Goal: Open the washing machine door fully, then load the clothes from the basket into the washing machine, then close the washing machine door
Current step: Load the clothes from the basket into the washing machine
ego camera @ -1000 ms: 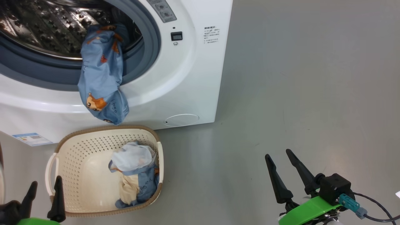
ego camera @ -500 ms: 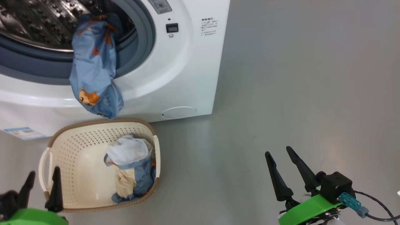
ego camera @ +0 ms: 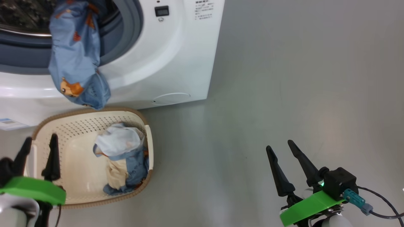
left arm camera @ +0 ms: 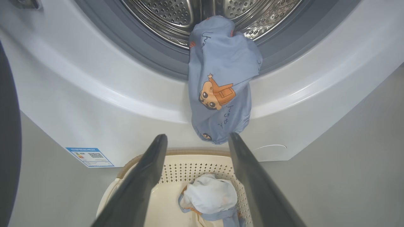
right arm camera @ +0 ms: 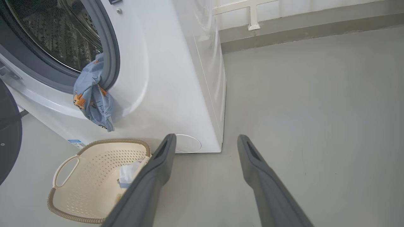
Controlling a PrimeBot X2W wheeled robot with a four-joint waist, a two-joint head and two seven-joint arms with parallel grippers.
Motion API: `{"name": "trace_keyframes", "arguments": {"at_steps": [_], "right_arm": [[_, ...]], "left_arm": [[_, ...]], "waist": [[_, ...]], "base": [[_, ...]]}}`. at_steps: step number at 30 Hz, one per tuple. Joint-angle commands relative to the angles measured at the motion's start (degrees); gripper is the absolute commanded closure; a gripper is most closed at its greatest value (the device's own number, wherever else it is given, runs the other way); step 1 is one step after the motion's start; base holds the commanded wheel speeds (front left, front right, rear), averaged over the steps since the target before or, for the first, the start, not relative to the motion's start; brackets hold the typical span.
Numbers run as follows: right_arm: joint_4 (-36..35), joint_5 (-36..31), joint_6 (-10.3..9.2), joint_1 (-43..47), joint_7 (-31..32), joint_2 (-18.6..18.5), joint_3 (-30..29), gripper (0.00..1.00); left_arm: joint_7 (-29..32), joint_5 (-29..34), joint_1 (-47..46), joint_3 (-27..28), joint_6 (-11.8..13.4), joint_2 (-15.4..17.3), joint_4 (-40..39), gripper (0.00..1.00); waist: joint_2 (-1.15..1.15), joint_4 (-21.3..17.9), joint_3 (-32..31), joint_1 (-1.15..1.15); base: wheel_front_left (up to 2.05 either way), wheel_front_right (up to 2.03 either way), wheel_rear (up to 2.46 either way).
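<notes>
While both jaws gape empty, the clothes point(ego camera: 118, 143) lie in the basket point(ego camera: 79, 126) near the left jaws.

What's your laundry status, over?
Both open, empty: left gripper at the basket, right gripper over floor. One blue garment hangs half out of the washing machine; more clothes in basket. That garment would block the door.

Grey floor point(ego camera: 284, 78) bears washing machine point(ego camera: 176, 56) and basket point(ego camera: 75, 124), apparently touching each other.

Blue garment point(ego camera: 75, 63) draped over washing machine point(ego camera: 176, 56) opening, above basket point(ego camera: 94, 121); clothes point(ego camera: 121, 160) heaped inside. Left gripper point(ego camera: 41, 138), right gripper point(ego camera: 279, 145) spread, empty.
</notes>
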Motion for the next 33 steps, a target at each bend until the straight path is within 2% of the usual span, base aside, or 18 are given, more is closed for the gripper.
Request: {"name": "trace_keyframes", "arguments": {"at_steps": [1, 17, 33], "right_arm": [[-1.5, 0.5, 0.09, -0.7, -0.3, 0.0, 1.7, 0.0], [-3.5, -0.1, 0.09, -1.9, -0.3, 0.0, 2.8, 0.0], [-5.6, 0.6, 0.09, -0.4, -0.3, 0.0, 3.5, 0.0]], "left_arm": [[-0.4, 0.9, -2.5, 1.7, -0.4, 2.7, -0.2, 0.0], [-0.4, -0.2, -16.7, 0.1, -2.1, 5.6, 7.8, 0.0], [-0.4, -2.4, -25.0, -2.5, -2.6, 8.8, 11.8, 0.0]], "waist": [[0.0, -0.9, 1.5, 0.0], [0.0, -4.8, 9.5, 0.0], [0.0, -9.2, 14.5, 0.0]], "base": [[0.0, 0.0, 0.0], [0.0, 0.0, 0.0], [0.0, 0.0, 0.0]]}}
